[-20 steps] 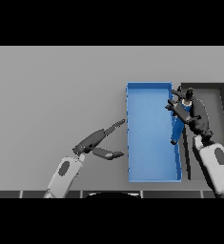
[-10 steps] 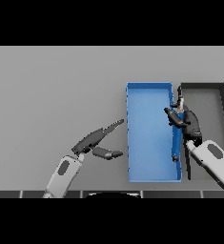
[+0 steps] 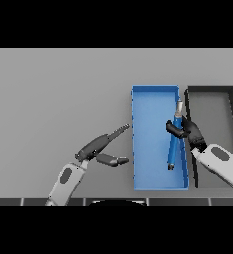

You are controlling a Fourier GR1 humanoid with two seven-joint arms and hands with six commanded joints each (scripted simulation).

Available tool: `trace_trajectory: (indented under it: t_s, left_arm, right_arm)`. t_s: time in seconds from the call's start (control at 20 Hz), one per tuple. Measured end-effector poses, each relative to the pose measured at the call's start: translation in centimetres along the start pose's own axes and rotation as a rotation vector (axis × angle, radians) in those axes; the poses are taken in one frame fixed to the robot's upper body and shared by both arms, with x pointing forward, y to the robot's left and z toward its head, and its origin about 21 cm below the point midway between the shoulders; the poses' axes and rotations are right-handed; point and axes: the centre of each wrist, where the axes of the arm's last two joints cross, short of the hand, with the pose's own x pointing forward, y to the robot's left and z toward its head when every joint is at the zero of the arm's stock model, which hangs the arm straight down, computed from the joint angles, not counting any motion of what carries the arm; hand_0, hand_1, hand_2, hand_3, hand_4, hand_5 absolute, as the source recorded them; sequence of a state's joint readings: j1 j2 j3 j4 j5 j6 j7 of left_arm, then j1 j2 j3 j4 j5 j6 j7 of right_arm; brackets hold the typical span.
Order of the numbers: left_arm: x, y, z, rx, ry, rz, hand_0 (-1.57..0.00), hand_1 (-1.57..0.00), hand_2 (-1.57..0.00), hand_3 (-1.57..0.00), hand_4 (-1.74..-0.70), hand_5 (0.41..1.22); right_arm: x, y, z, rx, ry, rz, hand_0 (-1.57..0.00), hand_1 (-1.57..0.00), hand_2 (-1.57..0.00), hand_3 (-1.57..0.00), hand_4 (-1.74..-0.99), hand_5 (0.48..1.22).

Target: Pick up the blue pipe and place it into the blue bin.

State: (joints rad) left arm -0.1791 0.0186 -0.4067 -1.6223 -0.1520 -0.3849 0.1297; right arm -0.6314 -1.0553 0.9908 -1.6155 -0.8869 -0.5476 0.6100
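Observation:
The blue pipe [image 3: 174, 139] is a long thin tube with a grey tip, held nearly upright in the picture over the right side of the blue bin [image 3: 148, 144]. My right hand [image 3: 189, 130] is curled round its upper half, reaching in over the bin's right wall. My left hand [image 3: 102, 146] rests open just left of the bin, fingers pointing at its left wall and thumb spread below.
A dark grey tray [image 3: 213, 106] stands right beside the blue bin, on its right. The grey table [image 3: 53, 99] stretches wide to the left and behind.
My right hand has carried the pipe left and toward me, from over the bin's far right corner to over its right side. The left hand barely moved.

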Motion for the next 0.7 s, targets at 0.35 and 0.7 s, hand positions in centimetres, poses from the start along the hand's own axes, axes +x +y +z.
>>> trace_trajectory:
  t_s: [0.35, 0.7]
  left_arm:
    - [-0.2, 0.2, 0.2, 0.006, 0.006, -0.005, 0.0, 0.0, 0.0, 0.0, -0.89, 0.431]
    - [-0.8, -0.7, 2.2, -0.006, -0.022, 0.002, 0.0, 0.0, 0.0, 0.0, -0.88, 0.431]
  right_arm:
    - [0.1, 0.6, -0.4, -0.006, 0.007, 0.089, -0.01, -0.01, -0.01, -0.01, -1.022, 0.672]
    - [0.5, -0.1, -0.2, 0.009, 0.007, 0.112, -0.01, -0.01, -0.01, 0.0, -1.022, 0.643]
